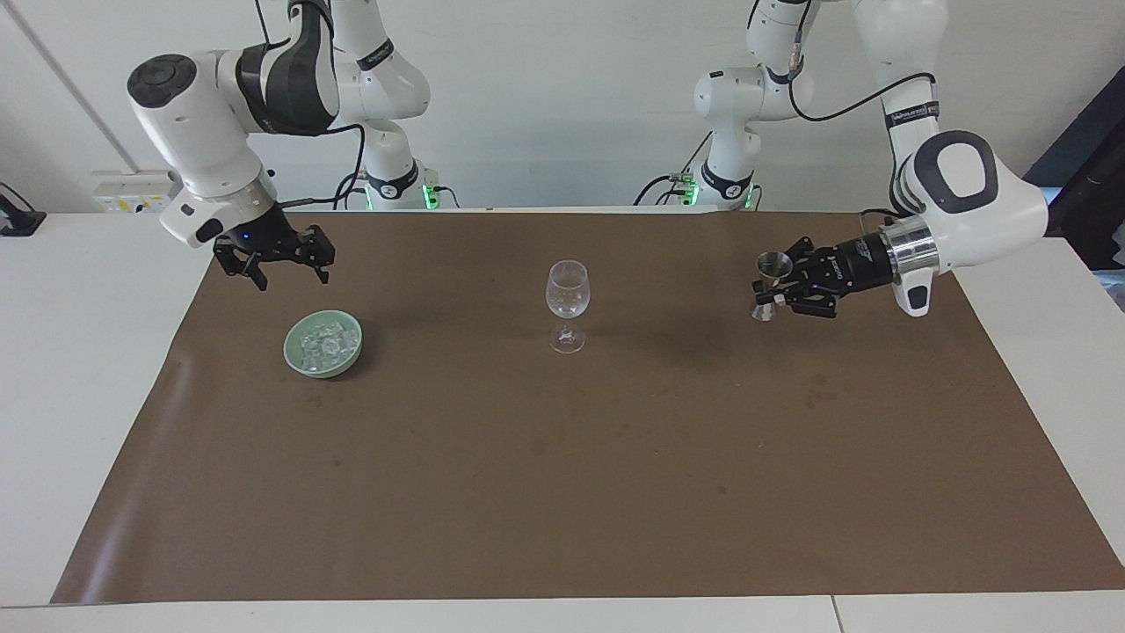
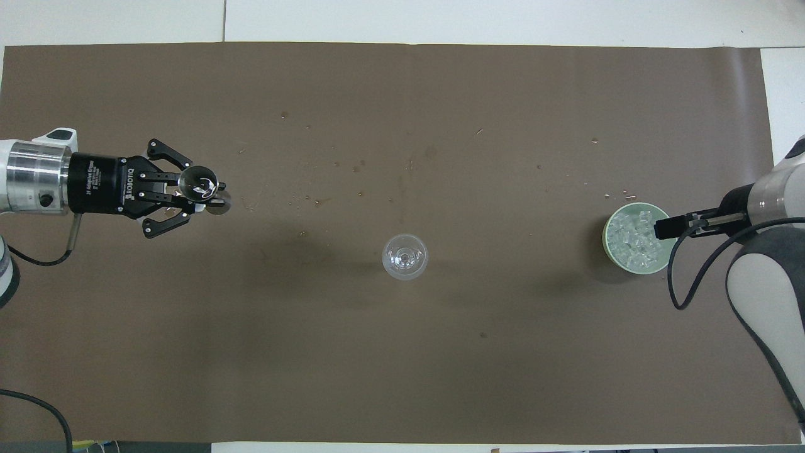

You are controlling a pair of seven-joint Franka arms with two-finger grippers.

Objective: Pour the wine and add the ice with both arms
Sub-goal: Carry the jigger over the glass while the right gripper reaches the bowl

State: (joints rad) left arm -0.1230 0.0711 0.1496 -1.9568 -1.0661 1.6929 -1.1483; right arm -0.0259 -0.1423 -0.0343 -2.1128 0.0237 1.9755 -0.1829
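While the ice point(image 1: 322, 345) sits piled in a pale green bowl point(image 1: 350, 362) toward the right arm's end of the brown mat point(image 1: 562, 492), nothing touches it. Cubes clear, whitish, heaped to about rim level. Right end effector point(image 1: 279, 266) hangs up in the air just by the bowl's robot-side rim, fingers spread wide, released, holding nothing; in the overhead view its arm covers part of the bowl's edge. Clear stemmed glass point(image 1: 567, 303) stands upright mid-mat, well apart from the bowl. Left end effector point(image 1: 779, 290) is over the mat toward the left arm's end, clenched around the waist of a small metal jigger point(image 1: 772, 280), held upright off the surface. Small droplets point(image 2: 317, 201) dot the mat between jigger and glass.
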